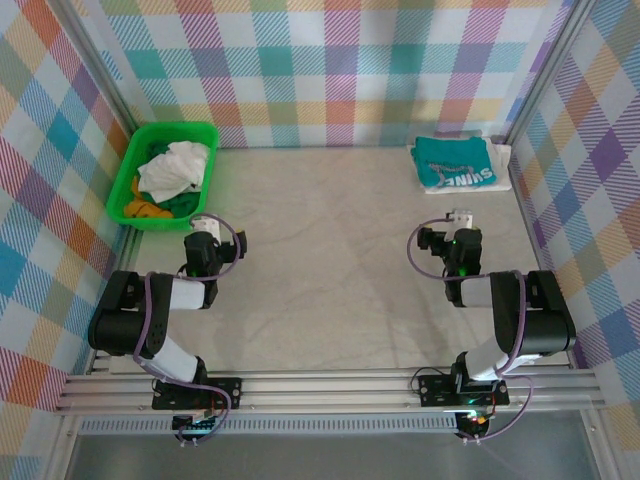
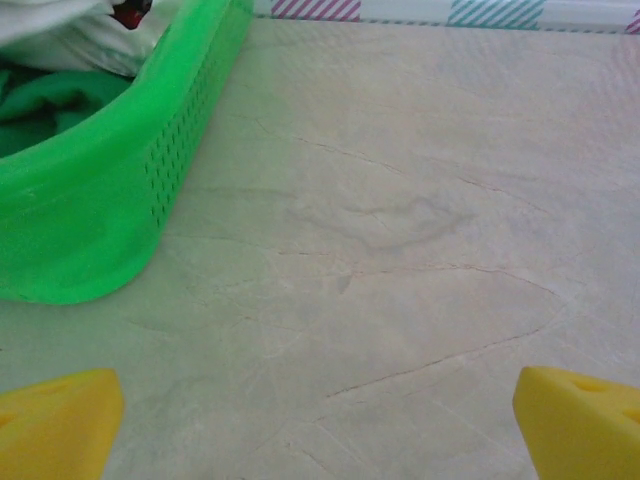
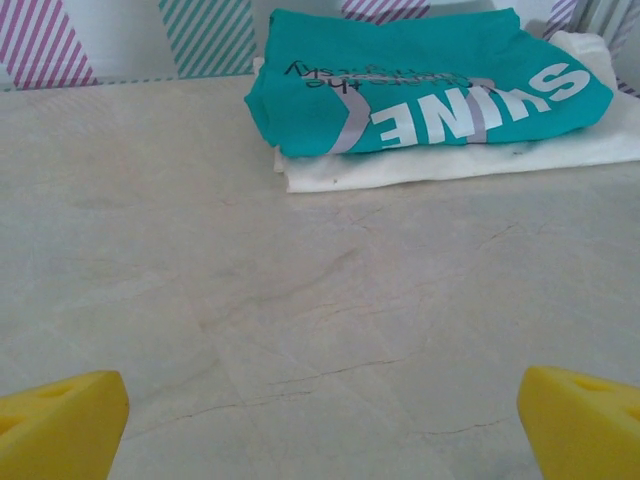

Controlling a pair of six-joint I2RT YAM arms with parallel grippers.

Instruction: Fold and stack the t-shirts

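A folded teal t-shirt (image 1: 455, 162) (image 3: 430, 85) with white lettering lies on a folded cream t-shirt (image 1: 500, 152) (image 3: 450, 165) at the back right of the table. White (image 1: 172, 168) (image 2: 70, 35), orange (image 1: 145, 209) and green (image 1: 182, 203) (image 2: 50, 105) t-shirts lie crumpled in the bright green basket (image 1: 125, 185) (image 2: 120, 190) at the back left. My left gripper (image 1: 204, 228) (image 2: 320, 420) hovers open over bare table just right of the basket. Short of the teal stack, my right gripper (image 1: 461, 218) (image 3: 320, 420) stands open and holds nothing.
Plaid cloth walls (image 1: 330, 70) enclose the table on three sides. The beige tabletop (image 1: 330, 250) stretches between both arms. An aluminium rail (image 1: 330, 385) runs along the near edge by the arm bases.
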